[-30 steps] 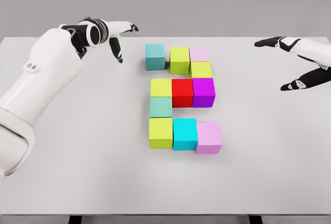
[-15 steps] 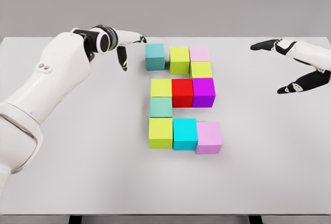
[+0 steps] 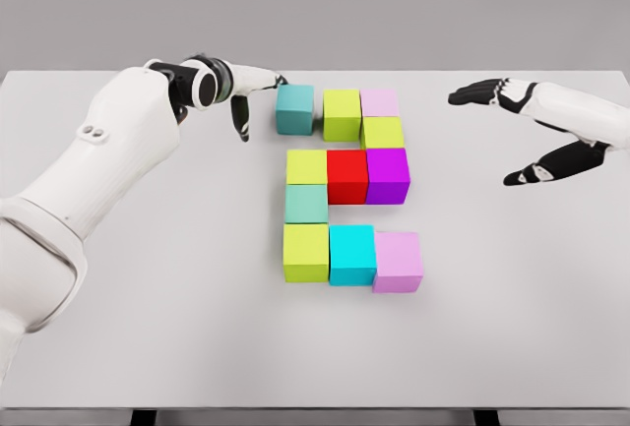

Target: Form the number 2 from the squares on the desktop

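Observation:
Coloured cubes lie on the white table [image 3: 148, 347] in a rough 2 shape. The top row holds a teal cube [image 3: 294, 108], a lime cube [image 3: 342, 113] and a pale pink cube [image 3: 380, 102], with another lime cube [image 3: 383, 133] under the pink one. A lime, red [image 3: 346, 175] and purple [image 3: 388, 174] row forms the middle. Below come a teal cube [image 3: 306, 203], then a lime, cyan [image 3: 351, 253] and pink [image 3: 398, 261] row. My left hand [image 3: 258, 96] is open, its fingertips at the top teal cube's left side. My right hand [image 3: 497, 131] hovers open, to the right of the cubes.
The table's far edge runs just behind the top row of cubes. Grey wall lies beyond it. My left forearm [image 3: 108, 160] stretches across the table's left part.
My left hand has moved right, up to the top teal cube's left face. My right hand has drifted left toward the cubes. The cubes have not visibly shifted.

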`<state>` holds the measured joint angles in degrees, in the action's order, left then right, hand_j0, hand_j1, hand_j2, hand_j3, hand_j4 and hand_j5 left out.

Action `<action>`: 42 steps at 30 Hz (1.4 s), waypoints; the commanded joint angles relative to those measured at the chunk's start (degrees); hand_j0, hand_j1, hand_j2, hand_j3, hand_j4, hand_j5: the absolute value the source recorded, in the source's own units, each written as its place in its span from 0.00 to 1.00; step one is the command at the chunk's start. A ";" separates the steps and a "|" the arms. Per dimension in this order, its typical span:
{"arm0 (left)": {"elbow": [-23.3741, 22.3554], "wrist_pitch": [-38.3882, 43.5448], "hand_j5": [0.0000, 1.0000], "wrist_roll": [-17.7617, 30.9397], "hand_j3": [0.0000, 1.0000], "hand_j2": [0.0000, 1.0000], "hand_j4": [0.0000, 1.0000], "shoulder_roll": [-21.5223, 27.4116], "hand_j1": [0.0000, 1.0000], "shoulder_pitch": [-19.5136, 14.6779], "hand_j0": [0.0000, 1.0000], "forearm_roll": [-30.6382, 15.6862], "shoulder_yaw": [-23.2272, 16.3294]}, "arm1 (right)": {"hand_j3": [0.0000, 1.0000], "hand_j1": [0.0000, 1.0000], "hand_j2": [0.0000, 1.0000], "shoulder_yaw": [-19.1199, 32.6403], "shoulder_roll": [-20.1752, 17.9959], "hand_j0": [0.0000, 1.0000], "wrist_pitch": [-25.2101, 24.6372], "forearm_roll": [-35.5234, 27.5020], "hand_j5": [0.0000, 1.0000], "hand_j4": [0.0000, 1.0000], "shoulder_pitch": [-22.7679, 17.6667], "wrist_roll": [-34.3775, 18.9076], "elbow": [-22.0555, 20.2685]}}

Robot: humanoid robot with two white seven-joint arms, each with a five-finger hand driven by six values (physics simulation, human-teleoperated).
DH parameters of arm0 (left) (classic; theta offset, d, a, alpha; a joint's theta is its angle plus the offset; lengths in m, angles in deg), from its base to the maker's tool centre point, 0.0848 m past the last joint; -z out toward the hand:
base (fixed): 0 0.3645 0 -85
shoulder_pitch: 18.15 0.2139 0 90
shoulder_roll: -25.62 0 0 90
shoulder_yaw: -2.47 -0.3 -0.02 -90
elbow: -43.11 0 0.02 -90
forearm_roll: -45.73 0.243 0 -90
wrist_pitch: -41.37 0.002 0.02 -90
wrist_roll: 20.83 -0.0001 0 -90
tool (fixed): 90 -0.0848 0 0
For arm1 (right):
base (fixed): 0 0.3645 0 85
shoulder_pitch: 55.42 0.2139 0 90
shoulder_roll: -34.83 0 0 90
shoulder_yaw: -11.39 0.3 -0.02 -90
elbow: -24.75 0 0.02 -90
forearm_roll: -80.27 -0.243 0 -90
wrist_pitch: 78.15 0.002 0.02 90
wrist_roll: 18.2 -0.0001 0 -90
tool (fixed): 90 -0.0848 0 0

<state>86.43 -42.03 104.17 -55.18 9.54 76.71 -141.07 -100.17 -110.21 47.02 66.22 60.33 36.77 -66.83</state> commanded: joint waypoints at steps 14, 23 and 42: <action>0.81 -2.74 1.00 0.00 1.00 1.00 1.00 0.74 1.00 0.26 1.00 -0.49 0.72 | 1.00 1.00 1.00 1.26 0.11 1.00 -0.17 -0.45 1.00 1.00 0.09 0.03 -0.97; 0.54 -2.92 1.00 0.00 1.00 1.00 1.00 3.37 1.00 -0.53 1.00 -1.36 1.24 | 1.00 1.00 1.00 1.26 0.38 1.00 -0.17 -0.45 1.00 1.00 -0.26 0.03 -1.06; 0.89 -24.62 1.00 0.00 1.00 1.00 1.00 11.19 1.00 0.00 1.00 -4.00 0.36 | 1.00 1.00 1.00 4.07 -0.24 1.00 -0.36 -0.45 1.00 1.00 -3.95 0.03 -4.84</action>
<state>87.28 -63.16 104.19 -44.94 9.45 72.79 -140.66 -96.42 -110.30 46.79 66.25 56.02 36.77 -71.37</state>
